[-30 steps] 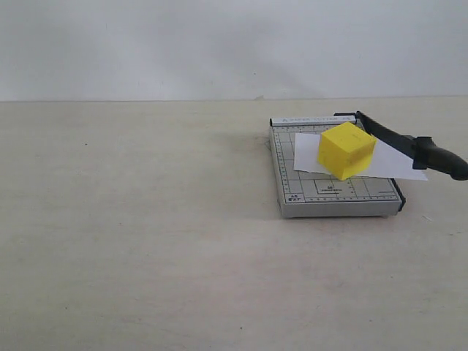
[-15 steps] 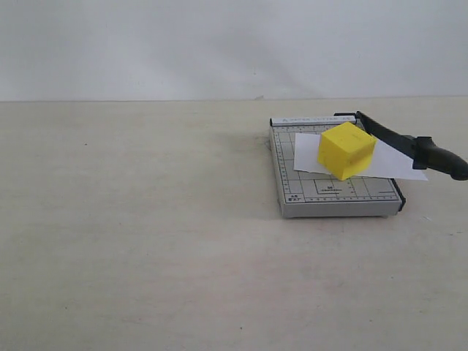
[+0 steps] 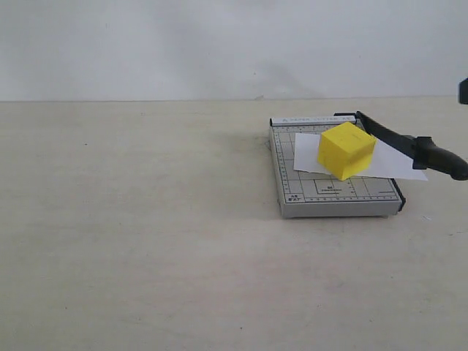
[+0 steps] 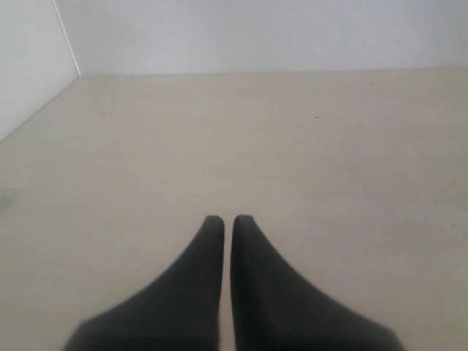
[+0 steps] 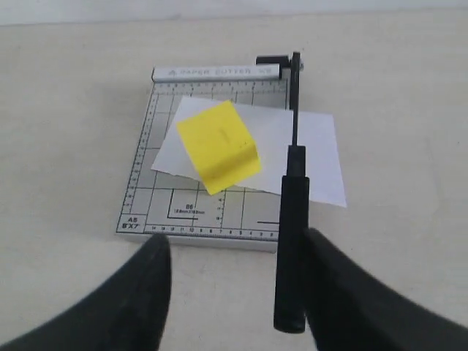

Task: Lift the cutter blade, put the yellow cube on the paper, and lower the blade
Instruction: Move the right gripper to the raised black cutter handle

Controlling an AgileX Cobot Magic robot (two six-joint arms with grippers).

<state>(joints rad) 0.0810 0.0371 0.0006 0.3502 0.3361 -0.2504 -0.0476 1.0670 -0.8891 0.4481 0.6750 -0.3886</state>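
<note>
The yellow cube (image 3: 346, 150) (image 5: 218, 145) rests on the white paper (image 3: 398, 164) (image 5: 314, 146), which lies across the grey gridded cutter base (image 3: 329, 191) (image 5: 168, 197). The black cutter blade (image 3: 409, 144) (image 5: 291, 241) slants up from its back hinge, and its thick handle reaches past the base's front edge. My right gripper (image 5: 235, 240) is open; the handle shows between its fingers, close beside one finger (image 5: 344, 292), and I cannot tell whether they touch. My left gripper (image 4: 226, 218) is shut on nothing over bare table, away from the cutter.
The beige table (image 3: 146, 219) spreads wide to the left of the cutter and meets a white wall (image 3: 219, 44) at the back. A small dark part (image 3: 464, 91) pokes in at the exterior view's right edge.
A dark part has come into the exterior view at its right edge. The cube, paper and blade have not moved.
</note>
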